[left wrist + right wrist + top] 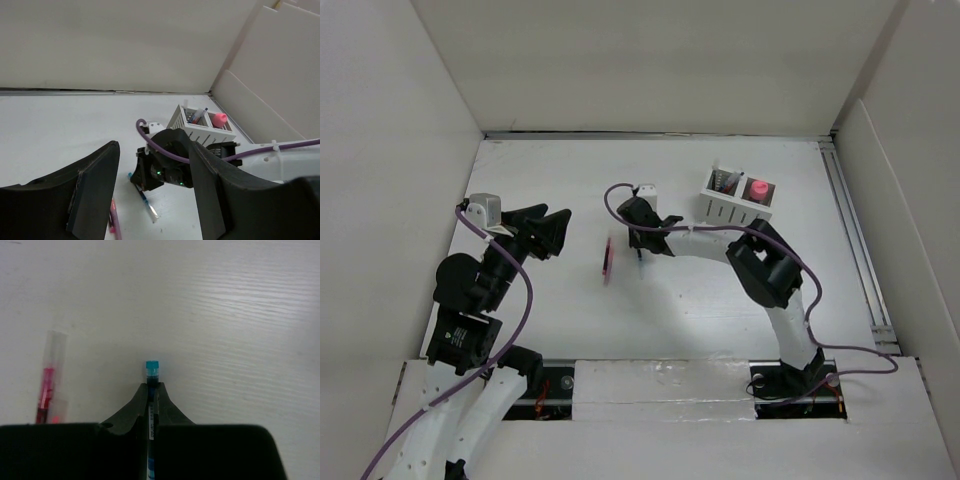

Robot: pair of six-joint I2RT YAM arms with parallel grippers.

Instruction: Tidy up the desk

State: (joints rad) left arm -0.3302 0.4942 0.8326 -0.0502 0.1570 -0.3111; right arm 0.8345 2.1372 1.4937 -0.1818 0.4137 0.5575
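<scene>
The right gripper [151, 390] is clenched on a blue pen [152, 367]. In the right wrist view its jaws are pressed together around the barrel, and the teal cap sticks out just past the fingertips. Whether the pen still touches the surface cannot be told. In the overhead view this gripper sits near the middle of the frame, its arm reaching in from the lower right.

A pink pen [608, 258] lies flat just left of it, apart from the blue pen and from the jaws.

The left gripper [560, 232] hangs at the centre left of the overhead view. Its fingers [95, 195] are spread with nothing between them, and they point toward the middle.

The desk [560, 170] fills the centre of the overhead view as a white tabletop boxed in by white walls, with a metal rail [852, 235] running down its right edge.

A small white organizer box [730, 210] stands in the upper right part of the desk. It has pens [723, 180] upright in its left compartment and a pink round-topped item [759, 188] in its right one.
</scene>
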